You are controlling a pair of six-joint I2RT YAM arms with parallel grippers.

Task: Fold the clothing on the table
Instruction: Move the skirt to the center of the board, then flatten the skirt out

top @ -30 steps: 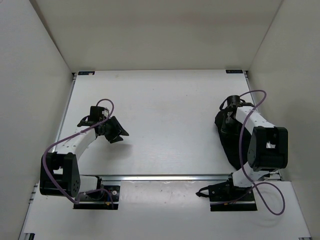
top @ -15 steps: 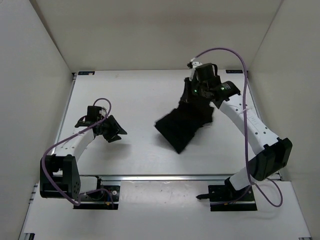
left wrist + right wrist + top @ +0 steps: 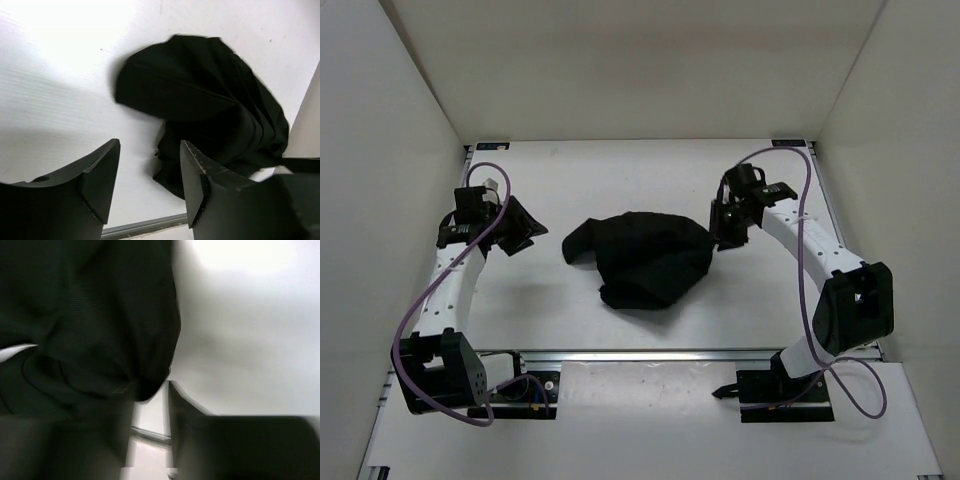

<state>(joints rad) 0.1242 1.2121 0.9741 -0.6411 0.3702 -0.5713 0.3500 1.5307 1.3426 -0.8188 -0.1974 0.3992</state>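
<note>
White table [image 3: 650,175], crumpled black clothing [image 3: 645,262], left hand [image 3: 520,232] fingers apart, empty, right hand [image 3: 725,228] at its edge, grip blurred, unclear

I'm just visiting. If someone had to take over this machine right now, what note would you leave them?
Left gripper: open, empty, off to the left of the clothing, not touching it.
Right gripper: at the clothing's right edge, jaws barely apart; grip unclear.
Clothing: crumpled heap in the middle of the table.
Done: no fold yet.
Left: spread it flat, then fold.
</note>
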